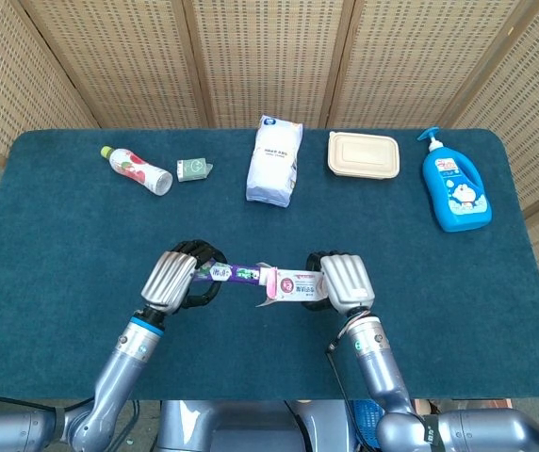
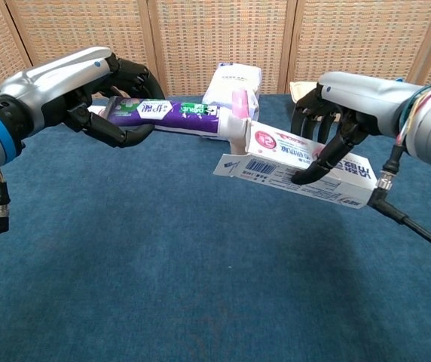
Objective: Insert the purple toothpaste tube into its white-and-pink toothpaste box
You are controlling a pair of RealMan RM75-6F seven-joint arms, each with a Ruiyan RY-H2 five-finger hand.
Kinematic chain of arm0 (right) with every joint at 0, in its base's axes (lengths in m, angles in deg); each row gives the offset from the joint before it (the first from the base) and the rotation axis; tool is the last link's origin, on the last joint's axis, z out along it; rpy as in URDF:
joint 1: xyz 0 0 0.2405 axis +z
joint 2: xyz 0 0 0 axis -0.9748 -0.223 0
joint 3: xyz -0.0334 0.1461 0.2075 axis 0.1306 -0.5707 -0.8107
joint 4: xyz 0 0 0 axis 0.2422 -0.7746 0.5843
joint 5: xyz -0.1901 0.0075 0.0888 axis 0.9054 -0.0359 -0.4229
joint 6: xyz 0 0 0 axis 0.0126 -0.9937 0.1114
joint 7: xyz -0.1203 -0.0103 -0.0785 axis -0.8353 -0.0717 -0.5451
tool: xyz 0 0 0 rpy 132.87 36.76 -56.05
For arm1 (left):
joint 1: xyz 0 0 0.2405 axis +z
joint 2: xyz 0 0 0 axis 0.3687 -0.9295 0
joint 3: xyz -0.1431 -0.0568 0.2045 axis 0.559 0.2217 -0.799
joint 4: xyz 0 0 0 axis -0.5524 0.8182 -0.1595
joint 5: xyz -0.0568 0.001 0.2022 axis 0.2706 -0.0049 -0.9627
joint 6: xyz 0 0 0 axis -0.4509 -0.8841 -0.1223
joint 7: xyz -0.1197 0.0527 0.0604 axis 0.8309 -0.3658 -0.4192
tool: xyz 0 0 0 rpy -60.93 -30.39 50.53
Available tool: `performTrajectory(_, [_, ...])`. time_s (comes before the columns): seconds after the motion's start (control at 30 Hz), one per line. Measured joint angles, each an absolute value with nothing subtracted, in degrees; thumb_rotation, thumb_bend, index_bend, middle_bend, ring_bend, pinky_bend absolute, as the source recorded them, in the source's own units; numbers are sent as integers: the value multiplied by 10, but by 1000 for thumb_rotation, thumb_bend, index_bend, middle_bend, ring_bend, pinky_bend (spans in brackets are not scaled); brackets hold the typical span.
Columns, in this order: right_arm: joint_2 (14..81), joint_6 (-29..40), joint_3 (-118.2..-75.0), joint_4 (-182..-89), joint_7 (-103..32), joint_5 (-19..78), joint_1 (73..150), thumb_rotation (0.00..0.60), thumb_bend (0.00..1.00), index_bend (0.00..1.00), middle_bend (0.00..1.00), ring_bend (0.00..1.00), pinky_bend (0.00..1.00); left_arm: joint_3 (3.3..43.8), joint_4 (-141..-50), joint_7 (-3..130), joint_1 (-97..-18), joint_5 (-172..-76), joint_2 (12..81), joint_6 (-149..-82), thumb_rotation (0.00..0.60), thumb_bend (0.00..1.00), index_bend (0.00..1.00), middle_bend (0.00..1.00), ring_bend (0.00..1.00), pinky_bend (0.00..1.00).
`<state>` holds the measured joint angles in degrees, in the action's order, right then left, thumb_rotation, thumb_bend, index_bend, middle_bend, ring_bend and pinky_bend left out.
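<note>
1. Nearest the robot, the left hand [image 2: 106,90] has its fingers wrapped around the crimped end of the purple plastic toothpaste tube [image 2: 172,115] and holds it above the dark blue cloth-covered table [image 2: 163,286], lying roughly level with its cap end toward the right.
2. The right hand [image 2: 336,124] grips the long white-and-pink cardboard toothpaste box [image 2: 294,162] from above, fingers curled down over its side — the box is also in the air, slanting down to the right, its open end and pink flap facing the tube.
3. The tube's cap end sits right at the box mouth, beside the raised flap; I cannot tell whether it is inside yet. Nearly all of the purple body is outside — I judge the insertion barely begun, with almost the whole slide left.
4. Far along the table's back edge lie a small drink bottle [image 1: 138,169], a white pouch [image 1: 275,160], a beige lidded container [image 1: 364,154] and a blue pump bottle [image 1: 454,186], well apart from both hands.
</note>
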<state>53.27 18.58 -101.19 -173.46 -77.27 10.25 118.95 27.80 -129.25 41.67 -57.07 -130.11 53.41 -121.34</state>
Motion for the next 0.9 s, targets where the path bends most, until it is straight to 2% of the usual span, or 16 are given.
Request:
performTrajectory(0.5, [528,187,-1014,-1739,-768,99,1190,600,138,607,489,419,476,283,-1310,410,-570,-1296,511,-1218,600,549,837,410,259,254])
performTrajectory(0.9, [531,189,-1012,-1740,-770,99,1192,600,139,607,489,420,476,276,-1300,412,-575,-1293,531,-1213,600,549,837,410,260,254])
